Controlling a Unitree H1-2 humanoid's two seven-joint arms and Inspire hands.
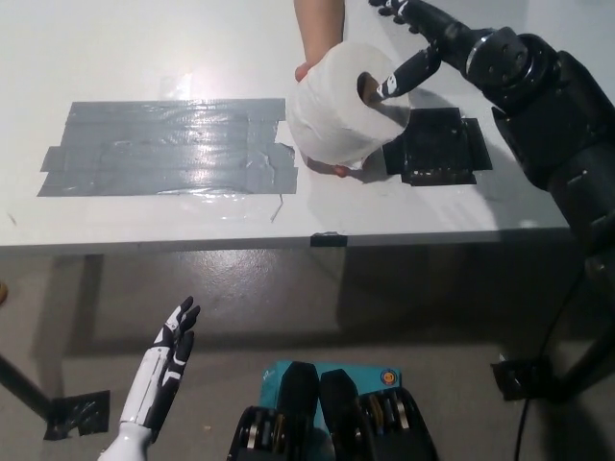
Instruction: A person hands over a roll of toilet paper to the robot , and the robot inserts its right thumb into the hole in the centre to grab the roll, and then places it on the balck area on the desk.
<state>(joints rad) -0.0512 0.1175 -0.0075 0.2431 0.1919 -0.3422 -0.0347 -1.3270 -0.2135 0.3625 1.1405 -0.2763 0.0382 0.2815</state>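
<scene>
The black right hand [413,43] reaches in over the far right part of the white desk [144,58], its fingers spread apart and holding nothing; its thumb tip sits at the mouth of the brown cardboard hole in the toilet paper roll [336,106], though whether it is inside cannot be told; the other fingers [389,8] fan out above and beyond the roll, near the picture's top edge. The roll is a soft, white, thick cylinder, lifted off the desk just left of the thumb and held from behind and beneath by a person's hand [317,72]. Directly below the right hand lies the black area [437,144], a matt, roughly square patch with ragged corners, bare and close to the desk's front edge. Well left of the roll stretches a broad, shiny patch of grey tape [163,149], wrinkled and glaring with reflected light. The white left hand [171,351] hangs low beneath the desk's edge, fingers straight and slightly apart, holding nothing.
</scene>
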